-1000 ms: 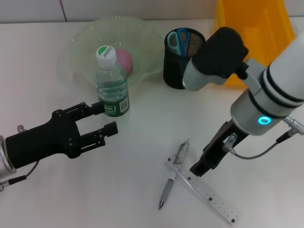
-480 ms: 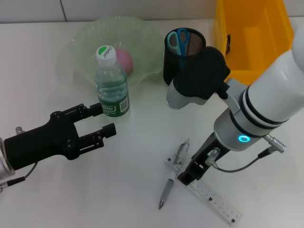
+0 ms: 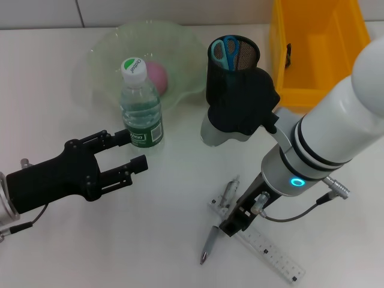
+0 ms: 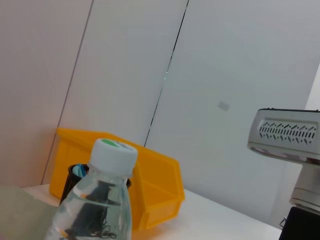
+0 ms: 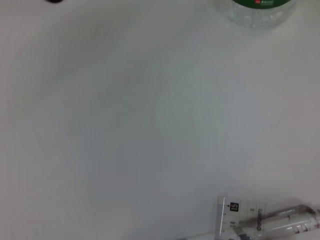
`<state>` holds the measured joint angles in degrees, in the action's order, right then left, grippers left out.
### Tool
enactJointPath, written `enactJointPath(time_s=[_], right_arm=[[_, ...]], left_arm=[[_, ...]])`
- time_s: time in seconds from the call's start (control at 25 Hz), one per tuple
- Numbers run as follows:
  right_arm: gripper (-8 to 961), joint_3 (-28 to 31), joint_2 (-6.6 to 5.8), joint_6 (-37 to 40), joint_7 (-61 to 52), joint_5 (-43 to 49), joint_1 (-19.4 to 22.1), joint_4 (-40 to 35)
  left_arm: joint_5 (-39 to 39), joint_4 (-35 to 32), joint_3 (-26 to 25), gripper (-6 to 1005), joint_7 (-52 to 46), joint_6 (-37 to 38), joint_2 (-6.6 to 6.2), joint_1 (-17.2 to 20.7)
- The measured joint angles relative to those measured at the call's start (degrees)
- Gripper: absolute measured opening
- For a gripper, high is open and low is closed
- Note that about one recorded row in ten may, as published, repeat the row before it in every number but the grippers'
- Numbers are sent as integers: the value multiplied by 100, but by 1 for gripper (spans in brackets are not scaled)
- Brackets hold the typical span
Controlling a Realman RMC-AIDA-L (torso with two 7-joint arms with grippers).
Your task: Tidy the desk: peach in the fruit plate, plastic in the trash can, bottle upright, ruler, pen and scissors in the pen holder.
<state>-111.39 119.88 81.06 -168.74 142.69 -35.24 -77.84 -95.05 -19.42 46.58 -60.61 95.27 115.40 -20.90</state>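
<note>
The bottle (image 3: pixel 141 105) stands upright with its green-and-white cap on, just in front of the pale green fruit plate (image 3: pixel 105 51). The pink peach (image 3: pixel 159 75) lies in that plate. Blue-handled scissors (image 3: pixel 225 51) stick out of the black mesh pen holder (image 3: pixel 223 90). A silver pen (image 3: pixel 217 225) and a clear ruler (image 3: pixel 267 249) lie crossed on the white desk. My right gripper (image 3: pixel 236 223) hangs low right over that crossing. My left gripper (image 3: pixel 135 150) is open, close to the bottle's near side. The plastic is not recognisable.
The yellow trash can (image 3: pixel 318 48) stands at the back right with a small dark item (image 3: pixel 288 53) inside. The right wrist view shows the ruler's end (image 5: pixel 240 212), the pen (image 5: pixel 287 225) and the bottle's base (image 5: pixel 257 7). The left wrist view shows the bottle (image 4: pixel 100 200).
My right arm has swung left and down, bringing its gripper from beside the ruler to over the crossing of pen and ruler. The left arm has stayed put.
</note>
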Motion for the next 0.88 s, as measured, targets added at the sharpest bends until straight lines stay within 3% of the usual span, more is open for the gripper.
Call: enactJointPath(time_s=[0.16,0.36,0.6,0.76,0.88], right_arm=[[616,-121,0,-46,-4,7,-24,13],[435,-183,0,-71,13,61,-17,-7],[378,-144,0,-88,72,161,97,-118],[383,238,-1,45,380,158,363,-428],[387,1278,0,272,1023,-195,712,-798]], left_arm=[[2,0,0,682,23,0,0,16],[6,0,0,681,30,0,0,33],[8,0,0,680,30,0,0,34],[28,0,0,679,32,48,-2,58],[33,0,0,679,29,57,-5,61]])
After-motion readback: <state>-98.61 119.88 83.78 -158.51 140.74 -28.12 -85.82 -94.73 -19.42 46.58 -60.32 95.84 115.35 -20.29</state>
